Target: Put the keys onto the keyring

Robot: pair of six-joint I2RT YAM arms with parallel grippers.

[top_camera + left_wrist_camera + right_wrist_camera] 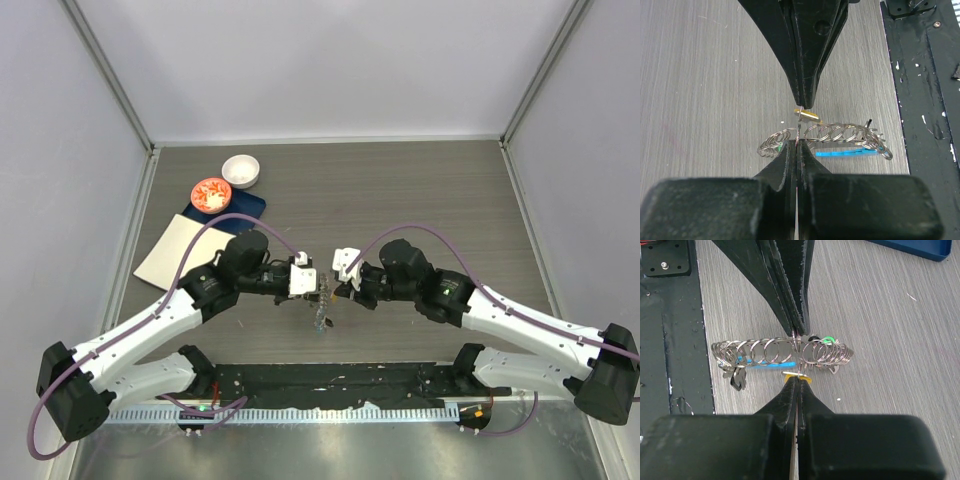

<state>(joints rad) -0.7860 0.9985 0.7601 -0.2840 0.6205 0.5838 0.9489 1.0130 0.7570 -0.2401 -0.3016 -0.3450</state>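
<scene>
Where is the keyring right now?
In the top view, the keyring is in the middle of the table, toward the near edge, right between the tips of the left gripper and the right gripper.

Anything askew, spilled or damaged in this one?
Nothing stands out. The keyring stretches intact between the shut jaws of the left gripper and right gripper; white bowl and red-patterned dish sit upright, nothing spilled.

The left gripper [796, 150] and right gripper [803, 97] meet tip to tip at the keyring [840, 134], barring it from above. Bare table [400, 190] lies beyond it. A bowl [240, 171], dish [211, 194] and tray [245, 208] stand beyond-left of it, with the black base [330, 380] nearer.
</scene>
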